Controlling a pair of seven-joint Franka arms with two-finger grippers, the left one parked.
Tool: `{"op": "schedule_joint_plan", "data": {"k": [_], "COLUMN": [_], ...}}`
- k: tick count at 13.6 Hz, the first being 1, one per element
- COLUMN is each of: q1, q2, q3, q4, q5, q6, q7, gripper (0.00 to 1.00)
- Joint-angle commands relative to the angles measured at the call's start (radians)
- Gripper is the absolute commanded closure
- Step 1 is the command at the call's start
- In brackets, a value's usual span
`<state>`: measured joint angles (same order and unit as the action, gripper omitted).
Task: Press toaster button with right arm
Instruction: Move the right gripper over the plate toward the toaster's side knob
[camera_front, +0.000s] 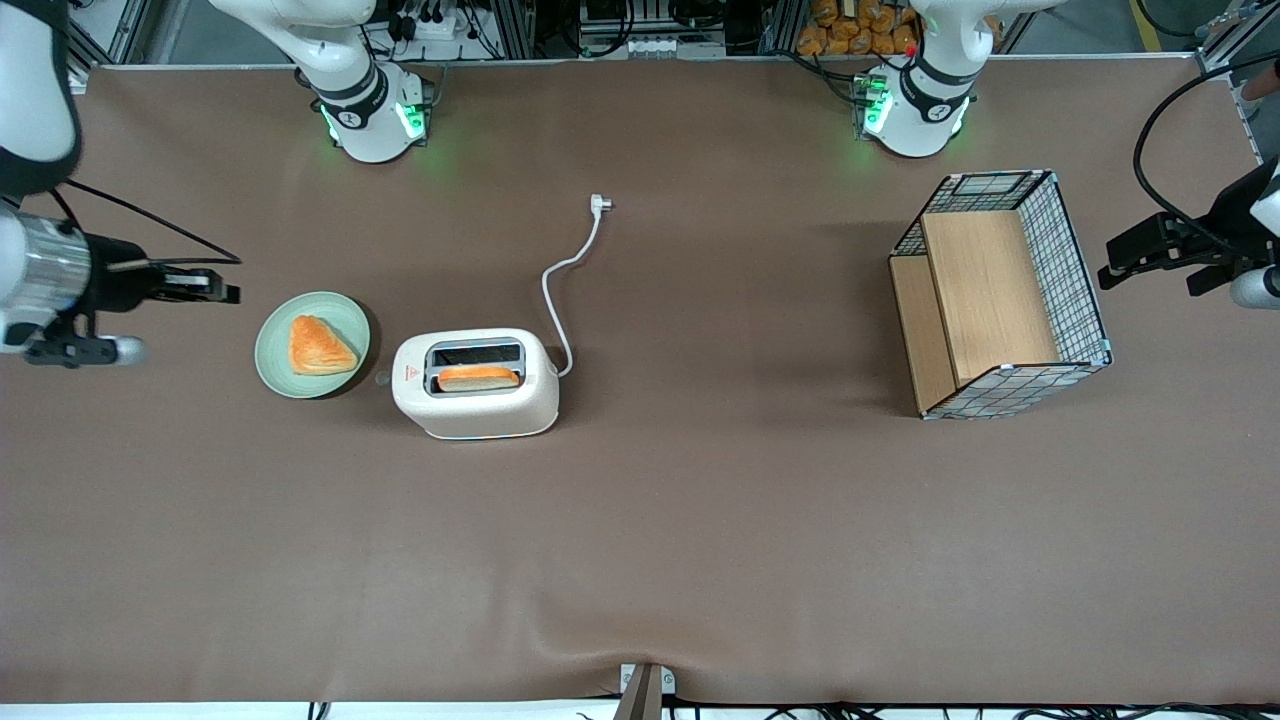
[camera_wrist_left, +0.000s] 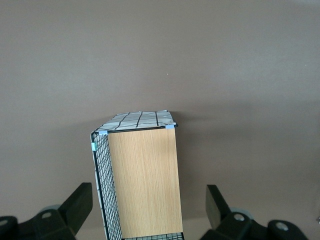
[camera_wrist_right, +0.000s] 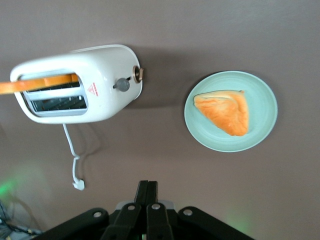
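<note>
The cream-white toaster (camera_front: 476, 384) stands on the brown table with a slice of toast (camera_front: 478, 378) in the slot nearer the front camera and a red triangle sticker (camera_front: 408, 375) on top. It also shows in the right wrist view (camera_wrist_right: 80, 85). The grey toaster button (camera_wrist_right: 121, 84) sticks out of its narrow end, facing the green plate; in the front view it shows as a small knob (camera_front: 381, 379). My right arm's gripper (camera_front: 222, 290) is shut and empty, well above the table at the working arm's end, apart from the toaster. It also shows in the right wrist view (camera_wrist_right: 147, 188).
A green plate (camera_front: 345, 320) with a triangular pastry (camera_front: 318, 346) lies between the gripper and the toaster. The white cord and plug (camera_front: 600, 203) trail away from the front camera. A wire basket with wooden panels (camera_front: 1000, 294) stands toward the parked arm's end.
</note>
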<state>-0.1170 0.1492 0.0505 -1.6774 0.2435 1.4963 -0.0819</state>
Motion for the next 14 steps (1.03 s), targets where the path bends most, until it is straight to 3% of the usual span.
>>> {"op": "schedule_joint_plan", "data": {"k": [1,6,14], "q1": [0.010,0.011,0.045], "q2": [0.048,0.131,0.133], "q3": [-0.003,-0.003,-0.003], "q4": [-0.021,-0.044,-0.211], "q5": [0.030,0.121,0.275], "q6": [0.051,0.120,0.338], "q7": [-0.096,-0.107,-0.111], "gripper": [1.00,1.00,1.00]}}
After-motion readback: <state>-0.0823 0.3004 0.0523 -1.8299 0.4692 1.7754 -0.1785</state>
